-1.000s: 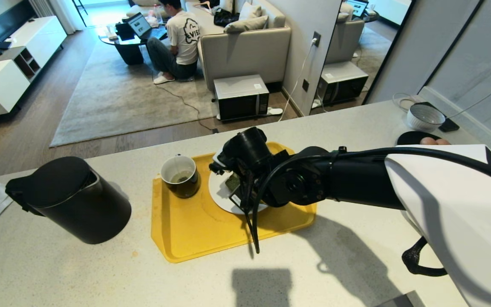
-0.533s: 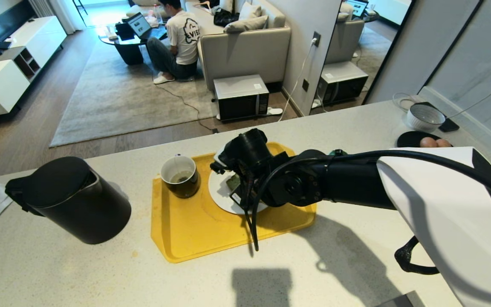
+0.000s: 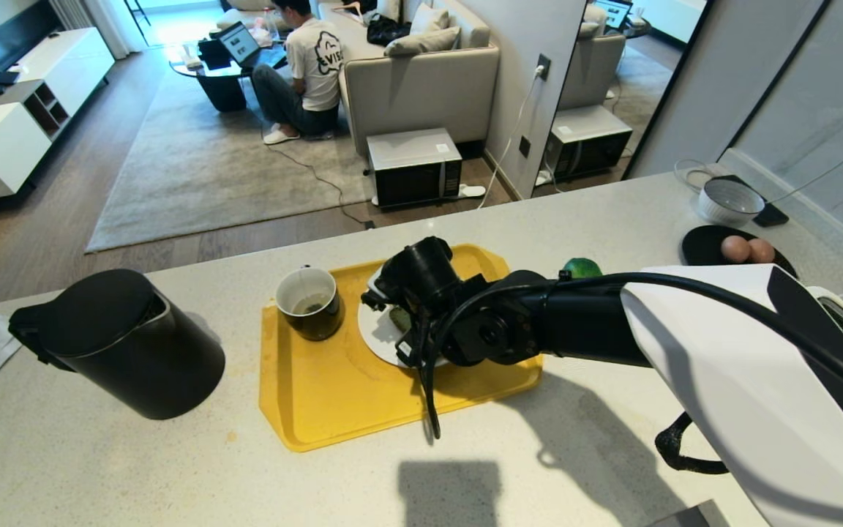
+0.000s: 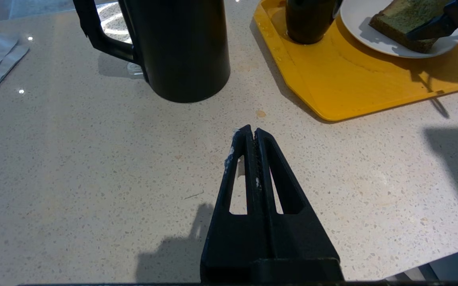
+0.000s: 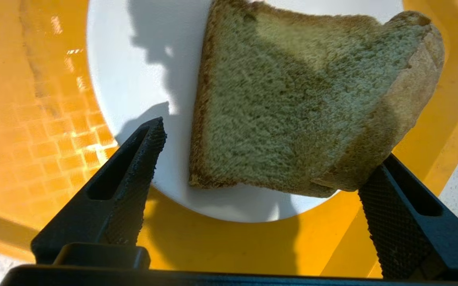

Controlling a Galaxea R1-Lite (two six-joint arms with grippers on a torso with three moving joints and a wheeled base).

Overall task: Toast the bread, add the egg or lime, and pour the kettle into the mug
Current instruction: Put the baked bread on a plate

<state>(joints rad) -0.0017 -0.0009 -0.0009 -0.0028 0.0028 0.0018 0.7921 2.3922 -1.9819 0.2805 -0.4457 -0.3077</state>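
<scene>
1. The bread [image 5: 292,103], a greenish slice with a brown crust, lies on the white plate [image 5: 133,59] in the yellow tray [image 3: 334,395]; one corner looks propped on a finger [image 5: 404,222] of the right end effector [image 5: 253,190].
2. Change: a second ago that end effector was nearly together at the slice; now its fingers stand wide apart on either side of it, gripping nothing. The arm has drawn a little towards the robot, uncovering the lime [image 3: 582,267].
3. Reading: the bread has been let go onto the plate, so the bread step looks finished; egg or lime is probably next.
4. The mug [image 3: 309,300] stands on the tray just beside the plate. The kettle [image 3: 125,344] stands on the worktop [image 3: 173,476], left of the tray, well apart.
5. Two eggs [image 3: 747,249] sit on a dark dish [image 3: 699,245] far right, near a grey bowl [image 3: 729,201].
6. Left end effector [image 4: 251,133]: fingers together, empty, parked over bare worktop.
7. In the way: the right forearm lies between camera and lime; the propped corner may shift as the finger withdraws.
8. A person [image 3: 304,66] sits on the floor beyond, uninvolved.
</scene>
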